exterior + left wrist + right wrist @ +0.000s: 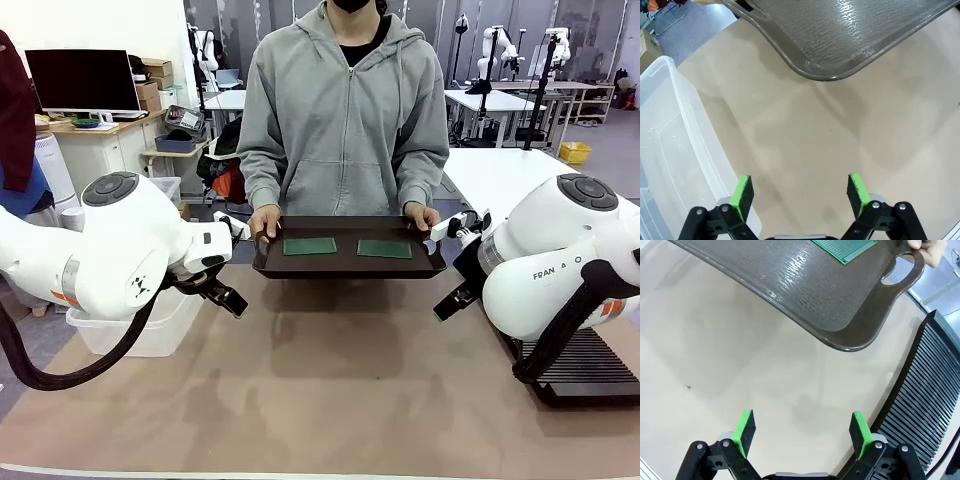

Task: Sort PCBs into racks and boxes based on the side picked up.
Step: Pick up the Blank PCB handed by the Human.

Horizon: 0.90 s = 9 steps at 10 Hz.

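Observation:
Two green PCBs, one (310, 245) on the left and one (385, 249) on the right, lie flat on a dark brown handled tray (348, 268) that a person holds above the far side of the table with both hands. A corner of one PCB (845, 248) shows in the right wrist view. The black slotted rack (590, 365) lies at the table's right, under my right arm, also seen as rack (925, 405). The clear box (140, 330) stands at the left edge, its wall (675, 150) close by my left gripper. My left gripper (799, 192) and right gripper (802, 432) both stand open and hold nothing, above bare table.
The tray's underside corner (840, 45) hangs over the table ahead of my left gripper. The person's hand (930, 247) grips the tray handle near the rack. Brown table surface (340, 390) lies free in the middle and front.

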Tool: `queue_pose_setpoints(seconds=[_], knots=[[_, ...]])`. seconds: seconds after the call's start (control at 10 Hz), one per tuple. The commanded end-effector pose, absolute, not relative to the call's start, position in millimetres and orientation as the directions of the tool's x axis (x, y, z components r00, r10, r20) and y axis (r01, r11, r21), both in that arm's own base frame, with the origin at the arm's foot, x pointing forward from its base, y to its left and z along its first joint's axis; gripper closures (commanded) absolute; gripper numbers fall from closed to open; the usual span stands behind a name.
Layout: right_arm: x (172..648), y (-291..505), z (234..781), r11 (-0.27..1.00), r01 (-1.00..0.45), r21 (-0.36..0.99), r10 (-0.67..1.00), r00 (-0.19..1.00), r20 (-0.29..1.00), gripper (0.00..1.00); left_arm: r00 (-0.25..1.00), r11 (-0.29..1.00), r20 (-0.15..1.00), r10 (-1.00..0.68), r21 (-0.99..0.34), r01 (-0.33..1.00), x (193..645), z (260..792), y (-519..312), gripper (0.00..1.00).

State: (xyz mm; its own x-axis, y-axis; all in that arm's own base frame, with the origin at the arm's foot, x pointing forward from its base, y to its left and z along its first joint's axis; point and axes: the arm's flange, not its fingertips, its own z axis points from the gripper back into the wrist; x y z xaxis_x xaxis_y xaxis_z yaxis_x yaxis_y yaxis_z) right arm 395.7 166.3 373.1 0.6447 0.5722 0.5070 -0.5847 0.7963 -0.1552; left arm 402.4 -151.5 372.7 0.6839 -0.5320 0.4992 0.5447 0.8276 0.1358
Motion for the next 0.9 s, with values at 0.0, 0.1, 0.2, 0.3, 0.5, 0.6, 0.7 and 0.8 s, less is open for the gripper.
queue_pose_setpoints(seconds=[0.0, 0.1, 0.2, 0.3, 0.5, 0.6, 0.7, 0.8], knots=[[396, 166, 373, 0.796, -0.585, -0.155, 0.572, 0.645, 0.507, 0.0, 0.684, 0.828, 0.499, -0.532, 0.136, 0.545, 402, 373, -152, 0.0], [396, 166, 373, 0.796, -0.585, -0.155, 0.572, 0.645, 0.507, 0.0, 0.684, 0.828, 0.499, -0.532, 0.136, 0.545, 402, 373, -152, 0.0], [396, 166, 373, 0.796, -0.585, -0.155, 0.572, 0.645, 0.507, 0.0, 0.684, 0.828, 0.499, -0.532, 0.136, 0.545, 402, 373, -152, 0.0], [396, 166, 373, 0.796, -0.585, -0.155, 0.572, 0.645, 0.507, 0.0, 0.684, 0.828, 0.499, -0.532, 0.136, 0.545, 402, 373, -152, 0.0], [396, 166, 373, 0.796, -0.585, -0.155, 0.572, 0.645, 0.507, 0.0, 0.684, 0.828, 0.499, -0.532, 0.136, 0.545, 402, 373, -152, 0.0], [365, 185, 380, 0.803, -0.588, -0.096, 0.547, 0.664, 0.509, 0.0, 0.662, 0.757, 0.434, -0.612, 0.077, 0.649, 380, 389, -149, 0.0], [373, 165, 400, 0.731, -0.678, -0.08, 0.631, 0.626, 0.458, 0.0, 0.67, 0.767, 0.45, -0.591, 0.058, 0.639, 377, 392, -173, 0.0], [371, 163, 412, 0.72, -0.692, -0.056, 0.641, 0.632, 0.435, 0.0, 0.649, 0.725, 0.424, -0.632, 0.026, 0.688, 371, 404, -176, 0.0]])
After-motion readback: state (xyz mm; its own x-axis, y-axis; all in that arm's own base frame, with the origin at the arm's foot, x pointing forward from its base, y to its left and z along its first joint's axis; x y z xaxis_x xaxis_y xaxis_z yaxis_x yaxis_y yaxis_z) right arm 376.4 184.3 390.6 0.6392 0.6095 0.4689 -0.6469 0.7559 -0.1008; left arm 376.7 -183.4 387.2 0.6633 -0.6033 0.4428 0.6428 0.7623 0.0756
